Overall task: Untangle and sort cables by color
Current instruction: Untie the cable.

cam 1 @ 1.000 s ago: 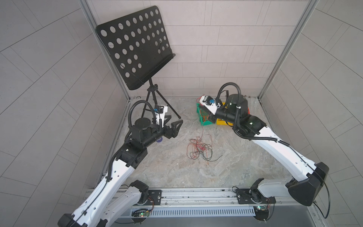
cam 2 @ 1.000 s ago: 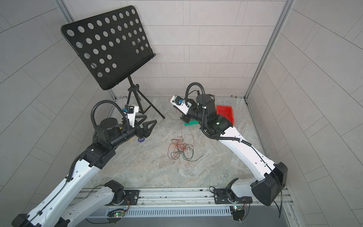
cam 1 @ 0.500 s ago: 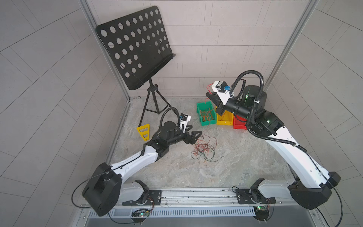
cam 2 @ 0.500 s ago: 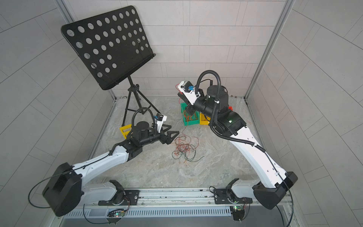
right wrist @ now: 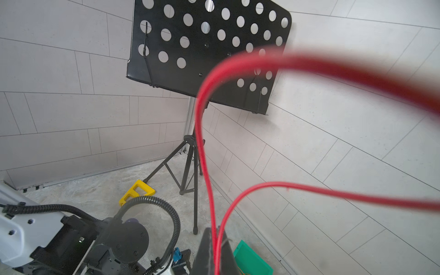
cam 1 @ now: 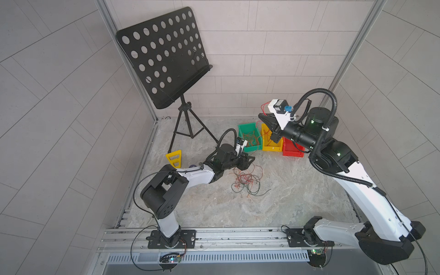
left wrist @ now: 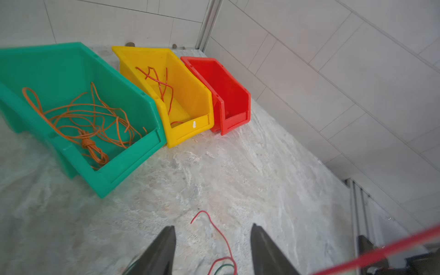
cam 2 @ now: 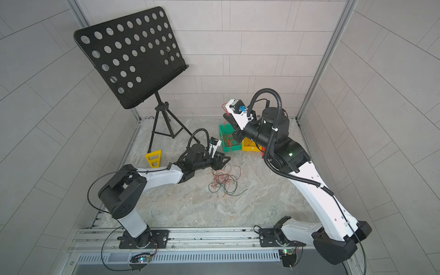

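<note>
Noted the left arm (cam 1: 197, 175) folded sharply at the elbow, upper link upright off its base, white forearm laid out low and near level, reaching forward and inward. The left gripper (left wrist: 213, 226) pointed ahead and slightly down, fingers standing well apart. The right arm (cam 1: 362, 190) rose steeply from its base, elbow high, wrist turned back toward the far wall. The right gripper (right wrist: 217, 235) was held aloft, jaws pinched tight on a red cable (right wrist: 201, 142).
</note>
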`<state>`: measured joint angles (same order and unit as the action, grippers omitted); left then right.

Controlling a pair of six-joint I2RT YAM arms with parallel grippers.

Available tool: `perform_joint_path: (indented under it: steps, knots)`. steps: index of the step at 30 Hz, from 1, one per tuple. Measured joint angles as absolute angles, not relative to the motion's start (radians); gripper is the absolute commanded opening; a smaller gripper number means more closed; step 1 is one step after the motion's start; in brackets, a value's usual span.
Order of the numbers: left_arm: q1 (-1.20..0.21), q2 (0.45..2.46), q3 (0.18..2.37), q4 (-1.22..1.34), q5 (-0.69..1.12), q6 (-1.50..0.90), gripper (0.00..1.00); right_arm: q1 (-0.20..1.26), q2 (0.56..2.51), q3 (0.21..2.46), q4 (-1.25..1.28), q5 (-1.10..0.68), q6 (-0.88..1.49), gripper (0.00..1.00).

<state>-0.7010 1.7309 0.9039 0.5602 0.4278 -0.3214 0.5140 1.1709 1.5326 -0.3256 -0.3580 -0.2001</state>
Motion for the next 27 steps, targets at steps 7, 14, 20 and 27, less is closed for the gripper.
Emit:
perform_joint_path:
  steps: [7, 14, 20, 27]
  knots:
    - [-0.67, 1.626, 0.869, 0.555, 0.455, -0.325, 0.0, 0.346, 1.056, 1.372, -0.319, -0.359, -0.151, 0.0]
    - [-0.567, 1.367, 0.912, 0.373, 0.462, -0.303, 0.0, 0.289, 1.01, 1.146, -0.299, -0.461, -0.112, 0.0]
    - [-0.552, 1.293, 0.987, 0.249, 0.465, -0.283, 0.0, 0.31, 1.059, 0.99, -0.194, -0.674, -0.039, 0.0]
    - [-0.552, 1.287, 0.99, 0.197, 0.48, -0.292, 0.0, 0.374, 1.187, 0.977, -0.09, -0.792, -0.021, 0.0]
